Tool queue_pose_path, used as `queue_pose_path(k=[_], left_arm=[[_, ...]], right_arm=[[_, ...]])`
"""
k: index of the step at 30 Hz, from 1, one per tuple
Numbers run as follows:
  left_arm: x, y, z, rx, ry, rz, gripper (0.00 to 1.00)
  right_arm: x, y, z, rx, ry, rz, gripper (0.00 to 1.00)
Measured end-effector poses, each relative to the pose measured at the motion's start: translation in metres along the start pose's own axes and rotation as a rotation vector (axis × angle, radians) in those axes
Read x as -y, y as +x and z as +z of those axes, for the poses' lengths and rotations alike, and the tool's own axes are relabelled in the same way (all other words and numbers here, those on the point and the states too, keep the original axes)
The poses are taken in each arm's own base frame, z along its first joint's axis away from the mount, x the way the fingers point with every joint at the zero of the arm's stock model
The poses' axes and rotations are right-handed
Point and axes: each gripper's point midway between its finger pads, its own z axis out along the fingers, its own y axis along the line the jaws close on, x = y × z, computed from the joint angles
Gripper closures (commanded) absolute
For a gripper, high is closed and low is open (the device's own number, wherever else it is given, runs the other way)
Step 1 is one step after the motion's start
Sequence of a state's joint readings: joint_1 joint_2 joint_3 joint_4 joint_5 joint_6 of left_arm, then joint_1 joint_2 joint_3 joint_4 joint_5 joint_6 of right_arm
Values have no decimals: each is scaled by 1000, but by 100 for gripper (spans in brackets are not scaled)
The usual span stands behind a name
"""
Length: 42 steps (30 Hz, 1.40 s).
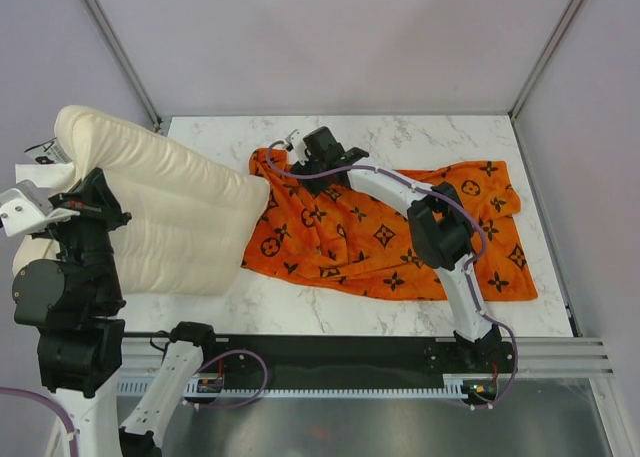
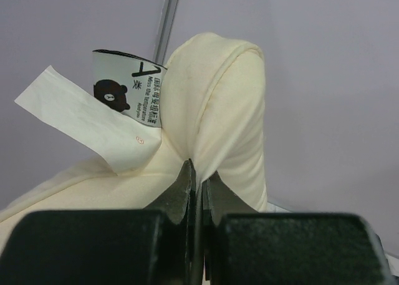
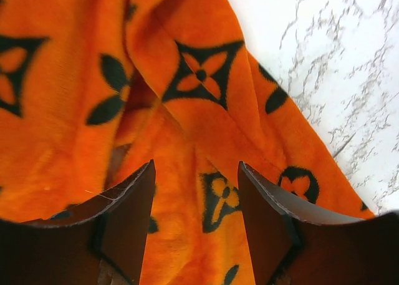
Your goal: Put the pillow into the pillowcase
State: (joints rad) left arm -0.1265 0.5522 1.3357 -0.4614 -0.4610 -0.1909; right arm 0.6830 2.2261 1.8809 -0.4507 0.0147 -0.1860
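Now, table (image 1: 400, 137): marble top. Carries the pillowcase & only the pillow's right end; the pillow's left side is held up past the table's left edge.
pillow (image 1: 170, 217): cream, ridged, plump. Held up at left & angled, right end touching the pillowcase's left edge. Cannot tell if any of it is inside yet, prob. not.
pillowcase (image 1: 380, 237): orange plush w/ black motifs, flat & wrinkled across centre-right of the table. Left end is bunched, which I take for the mouth.
Step in hand: judged as opening the mouth w/ the right arm while the left arm feeds the pillow in. Early in the task.
left claw (image 2: 198, 169): clenched on a thin fold of pillow fabric at the pillow's left end, by the seam. It's a small pinch, so push slowly along the ridges twd the mouth; a jerk could slip it off.
right claw (image 3: 196, 166): released, jaws apart, hovering just over the pillowcase's upper-left corner w/ fabric below both fingers. It should take the top layer only, at the hem, then lift so the mouth gapes. Grabbing both layers would seal it.
Risk: the plush is floppy & may drag along w/ the pillow rather than swallow it, so anchor the right claw once it has gripped.
care label (image 2: 134, 88): small printed tag w/ a white strip (image 2: 81, 120) beside it, at the pillow seam above the left claw. Both are free of the fingers; best left out of the pinch.
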Motion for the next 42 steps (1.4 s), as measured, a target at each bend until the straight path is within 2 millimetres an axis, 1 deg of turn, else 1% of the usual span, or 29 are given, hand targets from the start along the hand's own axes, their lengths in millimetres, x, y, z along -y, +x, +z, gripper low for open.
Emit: queue_pose_path(k=[2,5,8,9,11,12,14,15,19,22,24,26,29,31,32,33,35,36,38,40,42], left_arm=[[0,0,0,1,0,0,98],[0,0,0,2,0,0,98],[0,-1,0,2,0,-1,98],[0,-1,0,4,1,-1,98],[1,-2,0,6,2,-3,98],[1,-2,1,7,2,-4,98],[1,-2,2,10,2,-5,98],[2,-2,2,11,3,-5,98],[3,-3,5,14,4,-7,98],[6,-1,9,11,5,-6,98],[8,1,13,6,10,-5,98],[11,5,18,-5,17,-6,98],[18,14,28,-32,24,-16,98],[25,22,37,-54,35,-29,98],[28,26,41,-65,39,-33,98],[31,32,46,-79,43,-39,98],[39,44,58,-110,53,-49,98],[42,50,63,-127,55,-52,98],[48,63,73,-160,60,-61,98],[52,78,82,-196,59,-65,98],[56,90,88,-226,59,-70,98]], right_arm=[[3,11,7,-33,7,-13,36],[7,22,18,-67,15,-29,37],[9,27,24,-85,23,-45,49],[10,26,27,-84,28,-49,55],[13,23,30,-81,43,-54,61],[15,22,32,-77,49,-57,74],[18,19,35,-73,66,-67,96],[20,18,36,-72,75,-70,100],[26,14,37,-62,99,-61,100],[35,8,37,-37,125,-36,100],[48,1,36,-9,170,-5,100],[71,-9,35,23,244,34,100],[114,-26,36,90,342,115,100],[144,-31,34,126,387,175,100],[156,-32,32,138,403,195,89],[170,-33,31,153,421,221,71],[196,-35,26,181,471,268,29],[207,-34,22,189,494,286,25],[219,-33,17,198,532,300,26],[219,-30,13,192,539,307,27],[208,-22,7,166,523,311,30]])
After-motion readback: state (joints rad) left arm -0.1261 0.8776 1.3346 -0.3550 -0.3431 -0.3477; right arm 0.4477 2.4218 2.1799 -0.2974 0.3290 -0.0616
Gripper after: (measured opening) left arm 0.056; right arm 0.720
